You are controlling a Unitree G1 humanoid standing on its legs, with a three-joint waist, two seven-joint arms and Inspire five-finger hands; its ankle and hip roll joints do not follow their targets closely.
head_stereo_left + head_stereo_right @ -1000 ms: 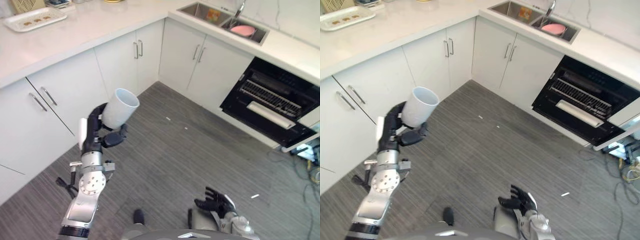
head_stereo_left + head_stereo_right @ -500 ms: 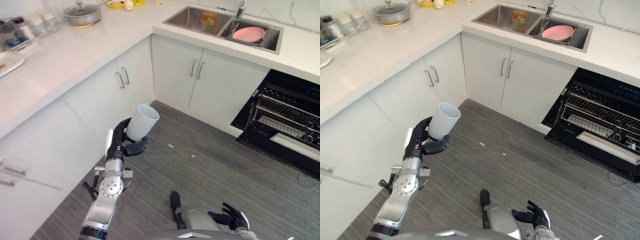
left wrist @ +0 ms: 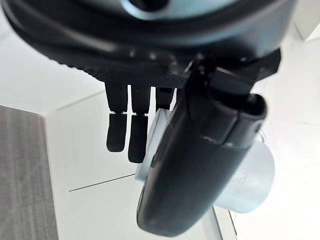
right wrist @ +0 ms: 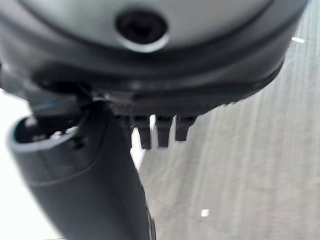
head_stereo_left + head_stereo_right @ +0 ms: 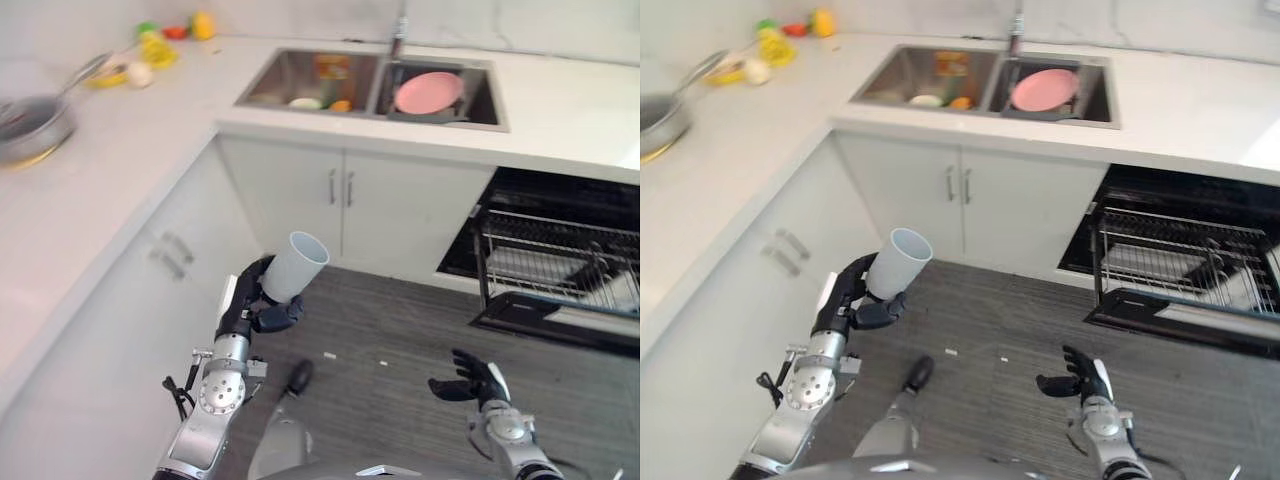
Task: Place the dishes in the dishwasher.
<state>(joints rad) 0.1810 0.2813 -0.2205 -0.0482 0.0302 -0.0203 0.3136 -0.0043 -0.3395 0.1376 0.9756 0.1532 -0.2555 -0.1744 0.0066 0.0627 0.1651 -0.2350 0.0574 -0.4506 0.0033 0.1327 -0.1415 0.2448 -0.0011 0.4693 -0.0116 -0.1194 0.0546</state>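
Observation:
A white cup (image 5: 295,267) is held tilted above the floor, with my left hand (image 5: 248,308) shut around its lower part. In the left wrist view the thumb (image 3: 200,165) lies across the cup (image 3: 252,177) and the fingers (image 3: 130,125) curl behind it. My right hand (image 5: 470,378) hangs low over the floor at the lower right, its fingers spread and holding nothing. The open dishwasher (image 5: 560,262) stands at the right under the counter, its wire rack (image 5: 1180,255) showing. A pink plate (image 5: 428,92) lies in the sink's right basin.
The steel sink (image 5: 300,75) holds small items in its left basin. A pan (image 5: 30,125) and some fruit (image 5: 150,50) sit on the white counter at the left. White cabinets (image 5: 340,205) line the corner. Grey floor (image 5: 400,330) lies between me and the dishwasher.
The camera has swung round, so the sink and dishwasher now lie straight ahead. The left hand still holds the cup; the right hand sits lower.

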